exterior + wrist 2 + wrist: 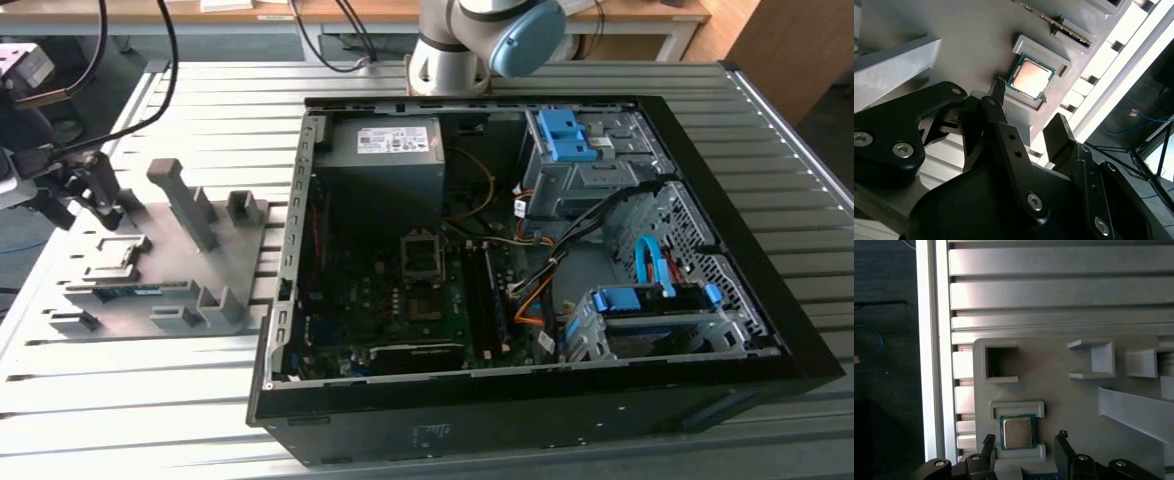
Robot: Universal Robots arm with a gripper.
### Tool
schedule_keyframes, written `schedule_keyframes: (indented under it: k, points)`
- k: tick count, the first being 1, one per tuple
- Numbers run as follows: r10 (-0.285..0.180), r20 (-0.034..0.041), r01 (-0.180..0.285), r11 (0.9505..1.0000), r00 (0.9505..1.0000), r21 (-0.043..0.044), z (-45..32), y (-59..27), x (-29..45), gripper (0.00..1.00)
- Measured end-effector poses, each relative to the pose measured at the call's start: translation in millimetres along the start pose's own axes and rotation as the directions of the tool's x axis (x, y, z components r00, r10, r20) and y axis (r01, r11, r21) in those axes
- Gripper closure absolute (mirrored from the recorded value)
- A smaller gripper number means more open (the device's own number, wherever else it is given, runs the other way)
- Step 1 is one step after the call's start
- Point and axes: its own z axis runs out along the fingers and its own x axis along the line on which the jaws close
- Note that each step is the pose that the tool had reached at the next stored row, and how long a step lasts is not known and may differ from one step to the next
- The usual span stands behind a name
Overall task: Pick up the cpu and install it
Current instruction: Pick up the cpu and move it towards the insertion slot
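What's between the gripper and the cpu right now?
Nothing blocks it. In the first wrist view the open gripper hangs over the cpu, which sits bare in its raised frame on the grey holder plate.

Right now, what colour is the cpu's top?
The cpu has a silvery-grey top with a green edge, clearest in the second wrist view.

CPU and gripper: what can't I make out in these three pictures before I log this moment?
- The underside of the cpu: hidden in both wrist views, as it lies flat in the grey holder.
- How high the open fingers of the gripper stand over the holder: the first wrist view looks straight down.
- The socket: exterior view, too small and dark to tell whether it is open.
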Motion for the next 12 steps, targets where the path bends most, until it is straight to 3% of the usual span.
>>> schedule_keyframes:
  k: [12]
  points:
    - [0.000,0.0001,0.000,1.0000,1.0000,-0.0001,9.9,-0.2,1.7,0.42]
